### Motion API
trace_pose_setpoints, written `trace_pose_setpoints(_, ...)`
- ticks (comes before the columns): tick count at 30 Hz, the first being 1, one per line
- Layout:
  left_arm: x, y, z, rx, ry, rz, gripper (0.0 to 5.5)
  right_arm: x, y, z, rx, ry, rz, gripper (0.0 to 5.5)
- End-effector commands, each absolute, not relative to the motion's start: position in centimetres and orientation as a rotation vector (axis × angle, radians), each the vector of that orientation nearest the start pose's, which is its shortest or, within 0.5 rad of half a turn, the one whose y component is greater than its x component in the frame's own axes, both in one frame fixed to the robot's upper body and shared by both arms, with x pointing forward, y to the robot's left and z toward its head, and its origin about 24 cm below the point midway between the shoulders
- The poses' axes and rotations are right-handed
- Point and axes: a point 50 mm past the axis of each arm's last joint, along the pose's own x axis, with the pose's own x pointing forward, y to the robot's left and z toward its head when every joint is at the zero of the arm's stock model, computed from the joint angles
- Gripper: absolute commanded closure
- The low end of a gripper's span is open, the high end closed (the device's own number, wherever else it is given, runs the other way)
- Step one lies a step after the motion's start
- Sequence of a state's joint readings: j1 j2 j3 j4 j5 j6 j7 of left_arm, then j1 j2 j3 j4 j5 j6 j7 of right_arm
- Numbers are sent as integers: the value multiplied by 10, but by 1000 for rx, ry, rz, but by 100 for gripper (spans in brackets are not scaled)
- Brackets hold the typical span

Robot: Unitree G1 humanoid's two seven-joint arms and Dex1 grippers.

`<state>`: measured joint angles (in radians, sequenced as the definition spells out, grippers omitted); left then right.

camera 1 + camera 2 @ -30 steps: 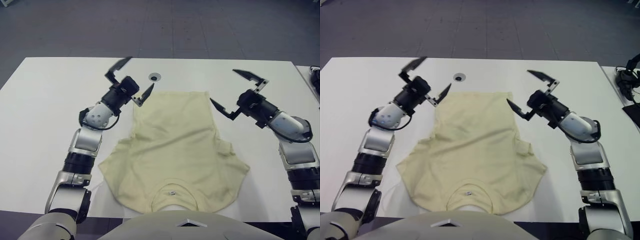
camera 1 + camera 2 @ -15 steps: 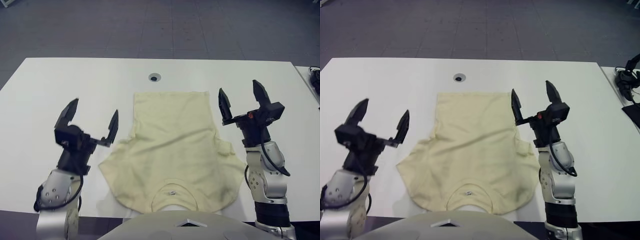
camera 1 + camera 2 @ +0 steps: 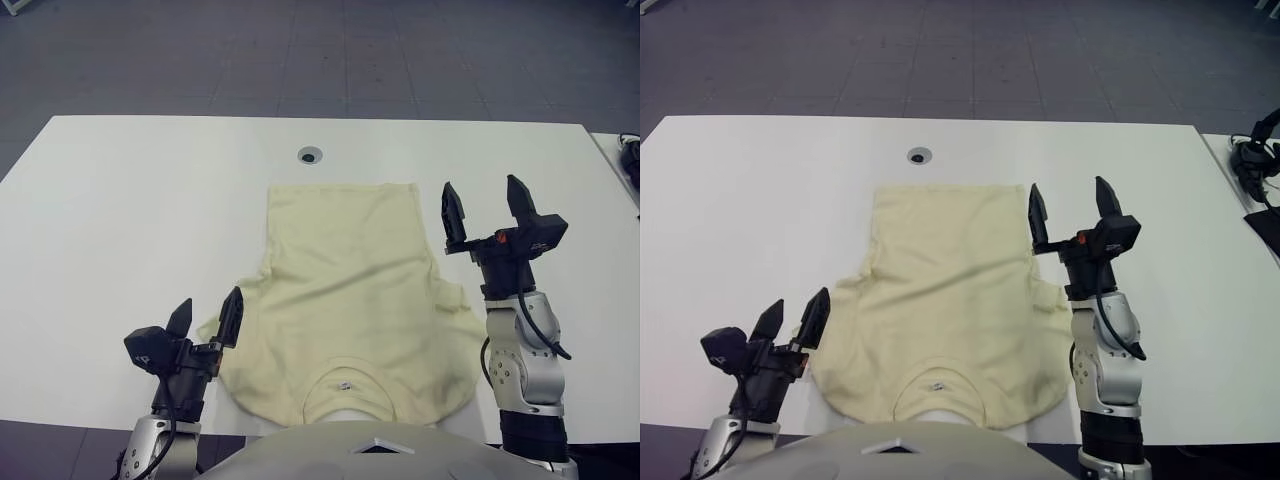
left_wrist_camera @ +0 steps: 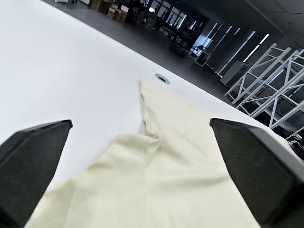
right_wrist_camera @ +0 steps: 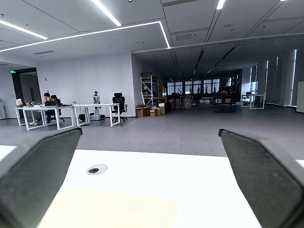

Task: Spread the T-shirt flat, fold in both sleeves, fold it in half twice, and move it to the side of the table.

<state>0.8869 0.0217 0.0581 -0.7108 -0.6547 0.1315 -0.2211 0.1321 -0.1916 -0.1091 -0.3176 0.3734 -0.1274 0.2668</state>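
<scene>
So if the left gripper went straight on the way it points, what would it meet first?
Most likely the T-shirt: the open left gripper points at its near sleeve. Its height above the cloth is unclear, so it might skim over.

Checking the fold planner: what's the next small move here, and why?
Probably close the left gripper on the left sleeve of the T-shirt: it hangs open right at that sleeve, which lies unfolded on the table. The right gripper is open, raised beside the shirt.
</scene>
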Motion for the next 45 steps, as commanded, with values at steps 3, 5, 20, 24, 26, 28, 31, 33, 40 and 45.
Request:
trace_pose_setpoints(3,81,185,47,-647,209,174,10,219,-199,112,69,-353,191,16)
trace_pose_setpoints(5,80,186,46,-660,214,200,10,220,-200,113,64,-353,196,16)
trace_pose_setpoints(20,68,182,24,-780,336,252,10,224,-201,115,40,-351,203,16)
trace_pose_setpoints(24,69,184,23,-802,337,264,78,224,-202,115,34,-352,207,10)
trace_pose_setpoints(26,69,184,22,-811,338,264,110,224,-202,116,31,-354,208,10)
trace_pose_setpoints(28,70,183,21,-817,341,258,136,225,-202,116,29,-355,212,10)
trace_pose_setpoints(31,71,181,21,-806,337,245,195,226,-200,116,28,-354,222,10)
trace_pose_setpoints(33,71,179,21,-801,341,239,230,226,-199,116,27,-354,228,10)
trace_pose_setpoints(40,71,180,16,-783,354,256,352,227,-198,116,22,-355,234,10)
trace_pose_setpoints(45,71,183,15,-772,346,284,442,227,-199,116,19,-354,233,10)
